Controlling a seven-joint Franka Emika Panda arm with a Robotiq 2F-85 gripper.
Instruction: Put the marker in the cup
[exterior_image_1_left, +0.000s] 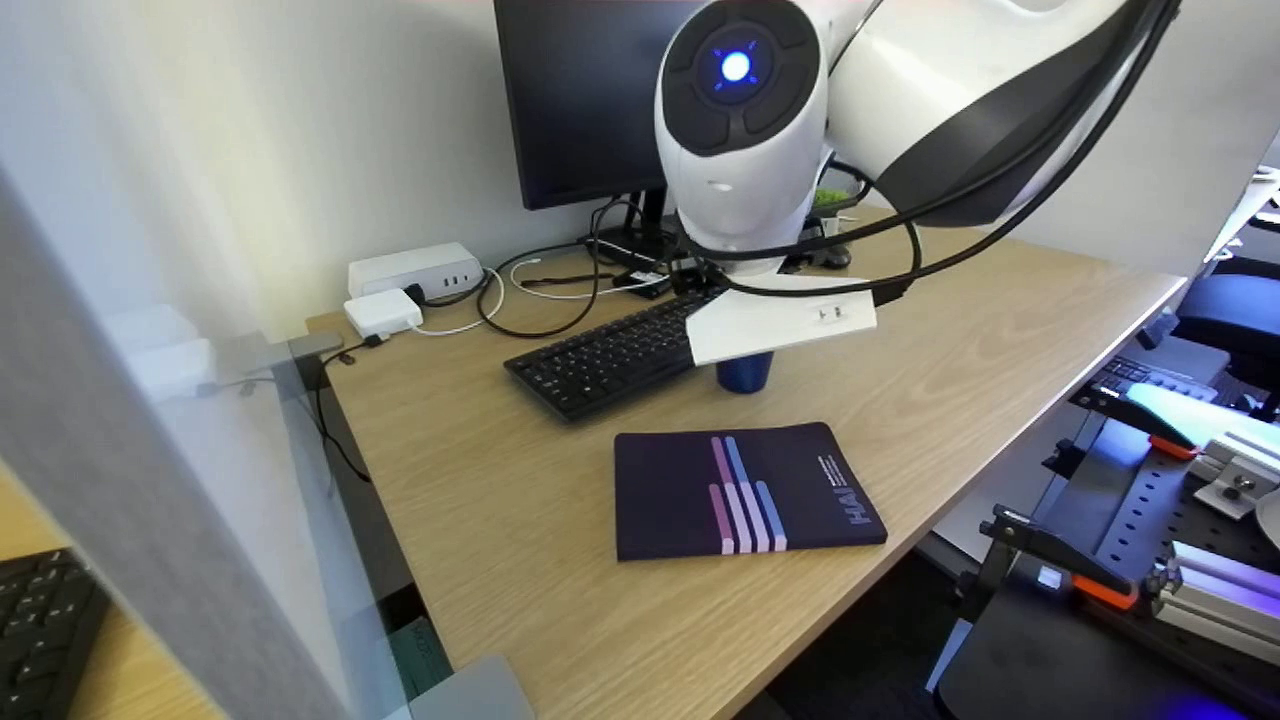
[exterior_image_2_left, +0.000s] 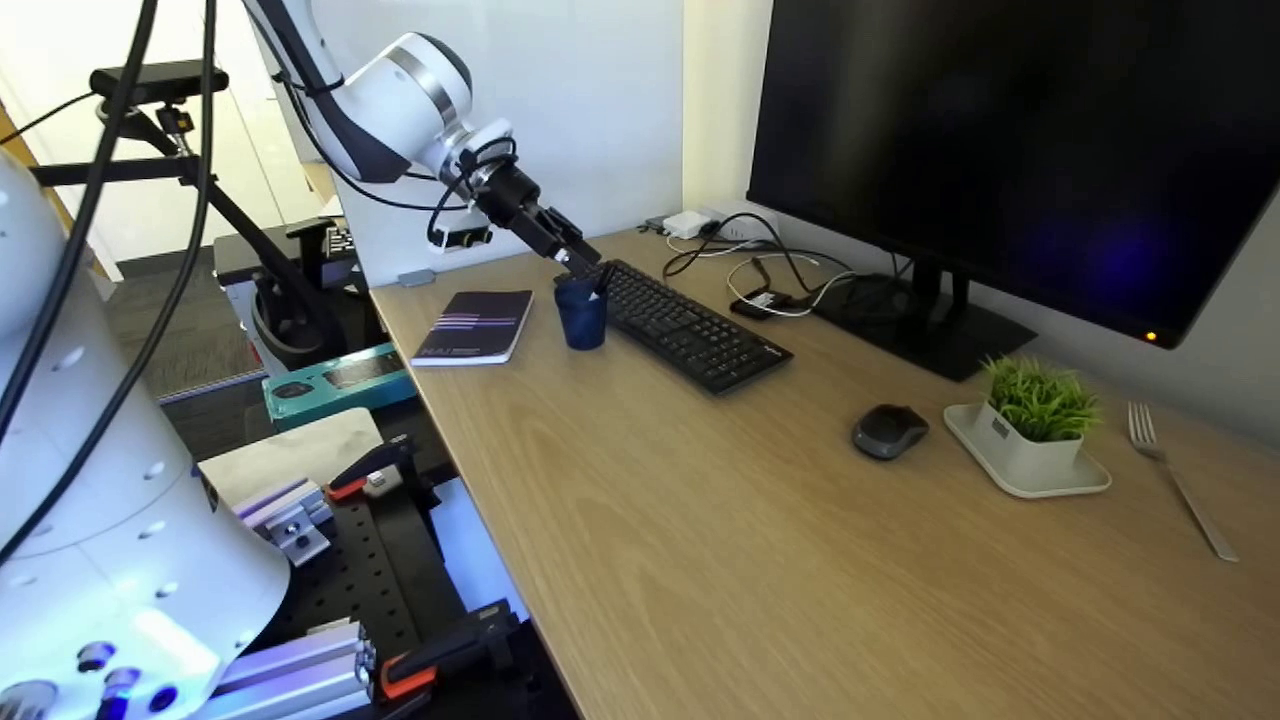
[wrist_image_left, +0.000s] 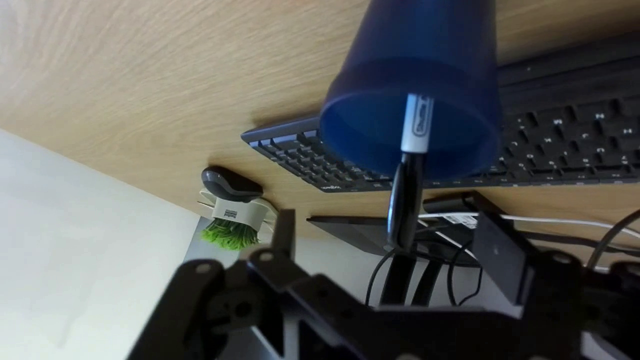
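Note:
The dark blue cup (wrist_image_left: 425, 40) stands on the desk beside the keyboard; it also shows in both exterior views (exterior_image_1_left: 745, 373) (exterior_image_2_left: 582, 318). The marker (wrist_image_left: 418, 125) is in the cup, its white body inside and its black capped end sticking out past the rim. Its dark end shows in an exterior view (exterior_image_2_left: 604, 280). My gripper (wrist_image_left: 390, 237) is open, with one finger on each side of the marker's capped end and apart from it. In an exterior view my gripper (exterior_image_2_left: 580, 260) is just above the cup's rim. In the remaining exterior view the arm's white plate hides the fingers.
A black keyboard (exterior_image_2_left: 690, 325) lies right beside the cup. A dark notebook (exterior_image_1_left: 740, 490) lies near the desk's front edge. Monitor (exterior_image_2_left: 1000, 150), cables, mouse (exterior_image_2_left: 890, 431), potted plant (exterior_image_2_left: 1035, 420) and fork (exterior_image_2_left: 1180, 480) are further along the desk. A wall panel stands behind the arm.

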